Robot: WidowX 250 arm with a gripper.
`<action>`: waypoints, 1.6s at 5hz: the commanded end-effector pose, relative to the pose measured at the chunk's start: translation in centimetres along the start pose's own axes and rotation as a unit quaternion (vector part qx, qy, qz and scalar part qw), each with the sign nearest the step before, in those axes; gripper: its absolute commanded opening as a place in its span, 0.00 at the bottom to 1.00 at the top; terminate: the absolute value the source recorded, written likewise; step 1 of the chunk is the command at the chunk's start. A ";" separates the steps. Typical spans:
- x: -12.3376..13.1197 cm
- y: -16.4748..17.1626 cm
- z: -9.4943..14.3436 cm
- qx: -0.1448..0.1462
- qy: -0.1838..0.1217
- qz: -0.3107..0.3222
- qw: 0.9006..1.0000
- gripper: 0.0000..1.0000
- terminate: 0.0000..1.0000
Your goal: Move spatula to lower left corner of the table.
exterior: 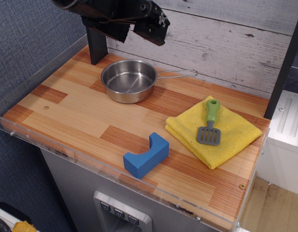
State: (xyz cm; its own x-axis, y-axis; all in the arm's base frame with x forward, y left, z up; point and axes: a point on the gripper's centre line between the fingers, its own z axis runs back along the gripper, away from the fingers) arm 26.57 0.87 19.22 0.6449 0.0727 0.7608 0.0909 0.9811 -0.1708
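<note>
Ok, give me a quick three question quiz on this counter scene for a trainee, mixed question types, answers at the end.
1. True or false: the spatula lies inside the steel pan.
2. Multiple choice: what does the spatula rest on? A) bare table B) the yellow cloth C) the blue block
3. Fill in the blank: the spatula's handle is ____ in colour.

Key:
1. False; the pan is empty and the spatula lies apart from it.
2. B.
3. Green. The gripper is up at the back, near the wall above the pan, holding nothing visible.
</note>
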 end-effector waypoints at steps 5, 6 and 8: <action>0.0 0.7 -1.3 0.002 0.002 0.011 1.000 1.00 0.00; 1.8 -0.3 -2.1 -0.014 -0.006 0.010 1.000 1.00 0.00; 4.3 -3.3 -5.9 -0.033 0.031 0.001 0.999 1.00 0.00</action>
State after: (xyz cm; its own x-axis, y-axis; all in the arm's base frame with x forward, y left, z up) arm 33.28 -3.14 17.83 0.7260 0.0635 0.6847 0.1257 0.9667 -0.2230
